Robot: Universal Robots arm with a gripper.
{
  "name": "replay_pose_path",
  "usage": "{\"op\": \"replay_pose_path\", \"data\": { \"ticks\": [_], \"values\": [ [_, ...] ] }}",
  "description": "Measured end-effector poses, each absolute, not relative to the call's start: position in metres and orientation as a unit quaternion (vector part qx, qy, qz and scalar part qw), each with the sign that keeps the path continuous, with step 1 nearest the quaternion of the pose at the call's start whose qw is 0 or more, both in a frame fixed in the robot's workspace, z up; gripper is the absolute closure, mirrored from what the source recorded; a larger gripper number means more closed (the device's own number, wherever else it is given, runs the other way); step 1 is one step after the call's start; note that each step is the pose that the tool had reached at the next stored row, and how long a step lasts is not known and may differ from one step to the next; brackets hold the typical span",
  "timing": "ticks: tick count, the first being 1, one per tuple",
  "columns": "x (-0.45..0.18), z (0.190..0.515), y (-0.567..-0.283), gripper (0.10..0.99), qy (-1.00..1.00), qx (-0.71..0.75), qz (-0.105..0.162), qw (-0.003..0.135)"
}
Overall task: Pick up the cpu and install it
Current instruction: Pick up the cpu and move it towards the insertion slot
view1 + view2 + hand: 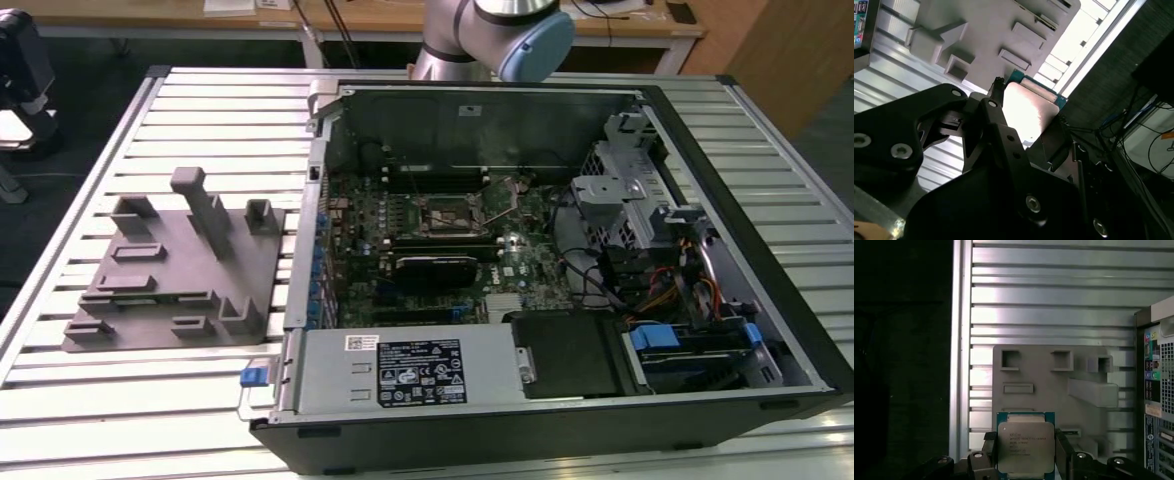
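Gripper (1026, 456) tight around cpu (1025, 439), above fixture (1054, 395)

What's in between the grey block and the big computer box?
Only a narrow strip of bare ribbed table lies between the grey block and the computer case, seen in the first wrist view.

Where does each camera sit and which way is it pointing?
Exterior view: off the arm, high, looking down into the open case, fixture on the exterior view's left; arm beyond.
First wrist view: on the wrist, looking past the pincer holding the cpu, down at the fixture and table.
Second wrist view: on the wrist, looking close along the pincer's fingers at the cpu.
Shared: both wrist views show cpu and fixture.
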State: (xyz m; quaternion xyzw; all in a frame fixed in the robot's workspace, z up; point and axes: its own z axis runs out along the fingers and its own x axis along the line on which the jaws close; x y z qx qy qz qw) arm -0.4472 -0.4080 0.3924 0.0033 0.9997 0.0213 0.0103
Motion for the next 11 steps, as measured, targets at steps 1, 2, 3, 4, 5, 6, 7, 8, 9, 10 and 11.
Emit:
{"op": "replay_pose_path", "data": {
  "ticks": [1, 2, 3, 4, 5, 6, 7, 8, 9, 10, 11],
  "values": [
    [-0.447, 0.395, -0.408, 0.541, 1.0, 0.003, 0.021, 0.01],
    [-0.447, 0.397, -0.408, 0.541, 1.0, 0.003, 0.021, 0.01],
    [-0.447, 0.399, -0.408, 0.541, 1.0, 0.003, 0.021, 0.01],
    [-0.447, 0.402, -0.408, 0.541, 1.0, 0.003, 0.021, 0.01],
    [-0.447, 0.404, -0.408, 0.541, 1.0, 0.003, 0.021, 0.01],
    [-0.447, 0.406, -0.408, 0.541, 1.0, 0.003, 0.021, 0.01],
    [-0.447, 0.408, -0.408, 0.541, 1.0, 0.003, 0.021, 0.01],
    [-0.447, 0.411, -0.408, 0.541, 1.0, 0.003, 0.021, 0.01],
    [-0.447, 0.413, -0.408, 0.541, 1.0, 0.003, 0.021, 0.01],
    [-0.447, 0.415, -0.408, 0.541, 1.0, 0.003, 0.021, 0.01],
    [-0.447, 0.417, -0.408, 0.541, 1.0, 0.003, 0.021, 0.01]
  ]
}}
